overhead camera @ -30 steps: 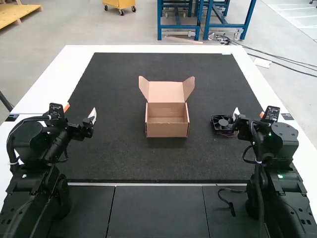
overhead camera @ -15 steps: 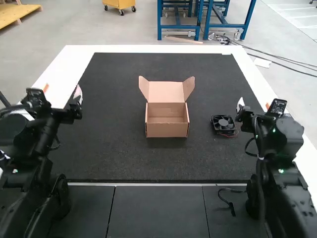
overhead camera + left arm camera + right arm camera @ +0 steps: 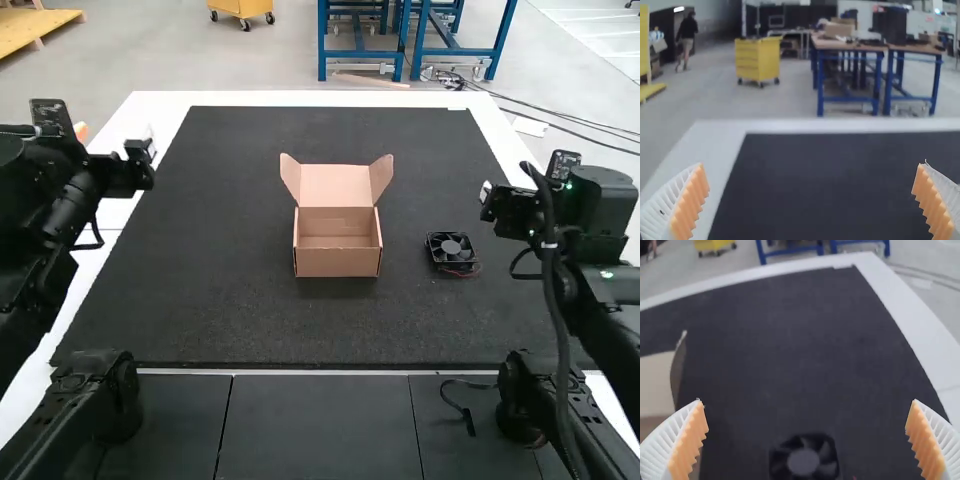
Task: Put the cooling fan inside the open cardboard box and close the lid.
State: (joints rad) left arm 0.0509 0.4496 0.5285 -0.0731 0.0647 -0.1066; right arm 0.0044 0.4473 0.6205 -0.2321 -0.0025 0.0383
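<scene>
The fan point(image 3: 452, 248) lies flat on the black mat point(image 3: 230, 300), just to the right of the cardboard box point(image 3: 337, 240) and clear of it. The right gripper point(image 3: 806, 407) hangs above and to the right of the fan with its ribbed fingers spread wide, holding nothing. The left gripper point(image 3: 810, 172) is likewise wide open and empty, off at the far left edge of the mat and well away from both things.

I'd judge the fan to be light and stiff: a square plastic frame around thin blades. The frame is the part to take, with fingers across two opposite outer edges and kept off the blades and hub (those look like the bits that would give). It lies low on the mat, so the pads have little edge to bite and it could slide rather than lift.

The box stands open, its lid upright at the back with a small ear at each side. It is thin card and would likely shift if pushed.

From above, the front wall hides part of the box floor. There's a reddish streak at the fan's near edge, perhaps a lead, too small to be sure. In the right wrist view the fan's near side is cut off.
</scene>
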